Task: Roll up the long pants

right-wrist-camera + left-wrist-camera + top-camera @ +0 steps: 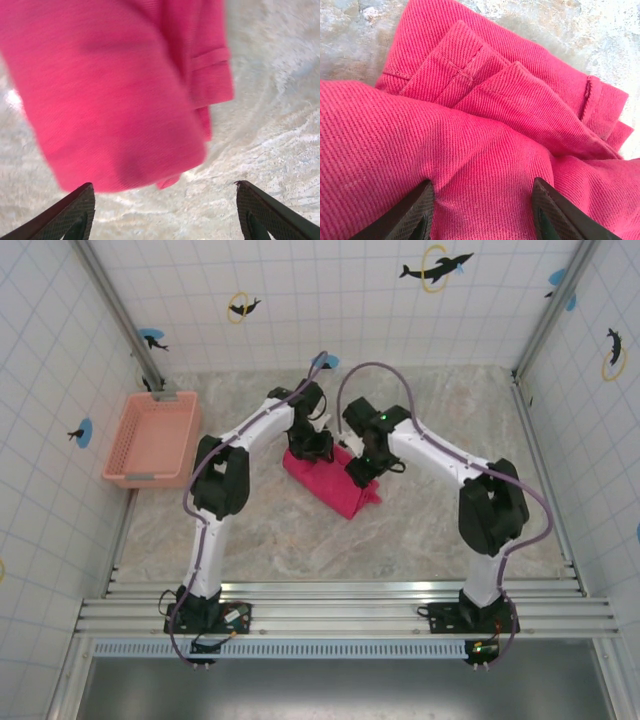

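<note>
Pink-red cloth, the long pants, lies on the table as one compact, layered bundle well to the right of the basket, not in it. The legs are no longer spread out; folded hems and seams are stacked at one end, so most of the gathering looks done. The bundle reads as flattish and loose rather than a tight cylinder, so a final tuck or tightening probably remains. The left gripper, at the bundle's end nearer the basket, has its fingers pressed into a thick bulge of fabric, now opening around it. The right gripper, at the end farther from the basket, has its fingers wide apart over bare table, holding nothing.
</note>
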### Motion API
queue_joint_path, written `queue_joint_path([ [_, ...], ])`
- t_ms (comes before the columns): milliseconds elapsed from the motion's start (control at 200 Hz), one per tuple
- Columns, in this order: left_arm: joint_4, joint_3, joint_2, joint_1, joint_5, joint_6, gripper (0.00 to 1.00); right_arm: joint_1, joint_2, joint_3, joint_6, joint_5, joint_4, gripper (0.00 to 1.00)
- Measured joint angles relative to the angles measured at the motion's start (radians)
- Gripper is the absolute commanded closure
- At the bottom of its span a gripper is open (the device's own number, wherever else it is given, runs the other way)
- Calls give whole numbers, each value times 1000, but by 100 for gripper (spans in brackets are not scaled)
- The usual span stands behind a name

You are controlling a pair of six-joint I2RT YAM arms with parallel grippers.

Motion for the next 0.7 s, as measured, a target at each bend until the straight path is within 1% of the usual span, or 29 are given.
queue_joint_path([
  [110,1,1,5,7,25,-11,46,135,-40,-54,-28,56,26,22],
  [210,1,4,11,13,44,-26,45,197,-35,-61,-44,94,46,21],
  [330,4,6,14,17,68,-34,45,232,2,-32,-67,130,61,21],
  [525,11,8,19,19,100,-49,45,262,170,59,-121,194,85,20],
  [701,16,7,19,22,112,-52,44,269,302,129,-145,320,53,21],
])
